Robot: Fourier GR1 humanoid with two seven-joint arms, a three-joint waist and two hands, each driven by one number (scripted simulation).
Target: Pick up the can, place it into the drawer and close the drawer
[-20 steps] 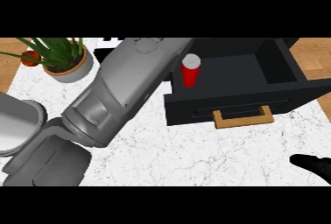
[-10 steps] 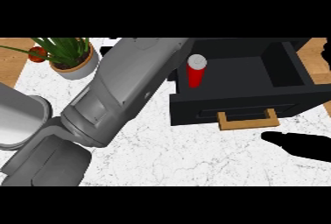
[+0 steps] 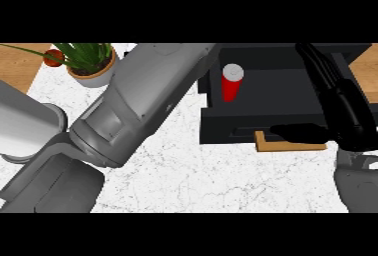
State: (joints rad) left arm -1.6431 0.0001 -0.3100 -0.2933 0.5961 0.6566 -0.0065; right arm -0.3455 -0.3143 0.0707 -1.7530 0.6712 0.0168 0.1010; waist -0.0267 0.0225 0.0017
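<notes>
Can [image 3: 231,83], red with a pale top, stands upright inside the open black drawer [image 3: 295,107], toward its left side, so the placing part of the task looks done and only the closing remains.

In the head view, the right hand [image 3: 347,117] comes in from the lower right and lies over the drawer's right side, its fingers [image 3: 325,65] stretched straight toward the back and holding nothing; the thumb [image 3: 299,132] points left along the drawer front, just above the wooden handle [image 3: 284,146]. That placing suits a push on the front panel, I judge.

The left forearm [image 3: 140,110] crosses the marble surface [image 3: 221,185] diagonally up to the drawer's left edge; its hand is hidden, so I cannot tell its state. A potted plant [image 3: 90,62] sits at the upper left.
</notes>
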